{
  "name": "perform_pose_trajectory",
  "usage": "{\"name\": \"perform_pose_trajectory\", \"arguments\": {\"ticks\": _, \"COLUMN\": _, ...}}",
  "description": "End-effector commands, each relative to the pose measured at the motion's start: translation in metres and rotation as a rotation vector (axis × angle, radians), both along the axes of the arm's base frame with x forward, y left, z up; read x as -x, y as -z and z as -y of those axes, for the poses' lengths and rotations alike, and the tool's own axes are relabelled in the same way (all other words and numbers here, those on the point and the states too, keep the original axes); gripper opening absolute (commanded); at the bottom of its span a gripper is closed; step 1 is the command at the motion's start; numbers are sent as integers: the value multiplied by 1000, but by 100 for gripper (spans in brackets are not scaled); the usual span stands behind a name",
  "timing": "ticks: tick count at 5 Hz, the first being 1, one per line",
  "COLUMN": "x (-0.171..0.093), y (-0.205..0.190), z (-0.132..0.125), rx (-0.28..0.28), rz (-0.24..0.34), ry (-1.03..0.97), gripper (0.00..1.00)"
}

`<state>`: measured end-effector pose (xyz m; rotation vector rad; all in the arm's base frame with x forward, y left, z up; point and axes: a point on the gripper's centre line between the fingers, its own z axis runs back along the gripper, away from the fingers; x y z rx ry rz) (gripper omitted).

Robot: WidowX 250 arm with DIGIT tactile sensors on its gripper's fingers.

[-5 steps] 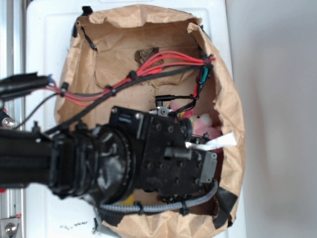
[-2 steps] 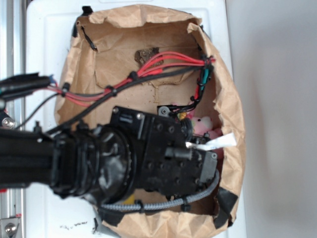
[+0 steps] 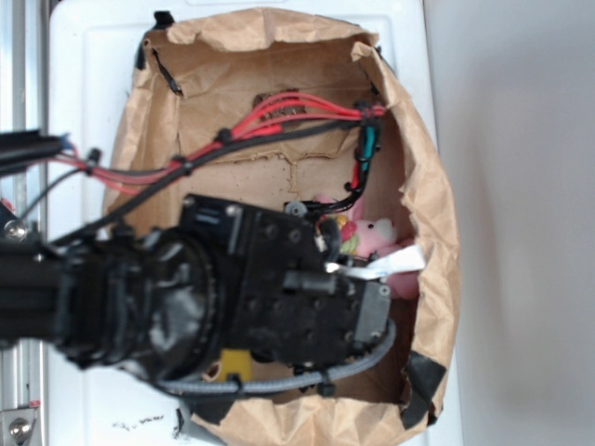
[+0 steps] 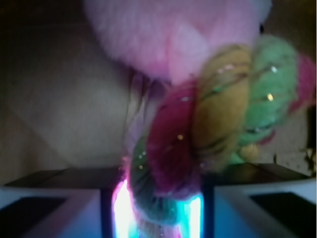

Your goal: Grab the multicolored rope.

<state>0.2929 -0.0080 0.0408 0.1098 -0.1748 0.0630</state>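
The multicolored rope [image 4: 218, 124] fills the wrist view, its red, yellow and green twisted strands curving down between my fingers. My gripper [image 4: 158, 198] is shut on its lower end, and the pads glow on both sides of the strands. A pink plush bunny [image 4: 173, 34] lies just behind the rope and touches it. In the exterior view my black arm [image 3: 270, 288] hangs over the paper bag and hides the fingers. Only a small bit of rope [image 3: 347, 225] shows there, beside the bunny [image 3: 379, 232].
The crumpled brown paper bag [image 3: 429, 214] walls in the workspace on all sides. Red wires [image 3: 288, 110] and a grey braided cable [image 3: 279, 381] run along the arm. A white tag [image 3: 395, 263] sticks out near the bunny. A yellow object [image 3: 232, 360] lies under the arm.
The arm has shifted left by a few centimetres, taking its wire bundle with it. More of the pink bunny now shows to the right of the wrist.
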Motion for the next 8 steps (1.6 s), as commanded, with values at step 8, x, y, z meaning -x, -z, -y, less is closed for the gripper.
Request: {"name": "perform_pose_trajectory", "arguments": {"ticks": 8, "x": 22, "y": -146, "z": -4, "rx": 119, "rz": 118, "ry": -61, "gripper": 0}}
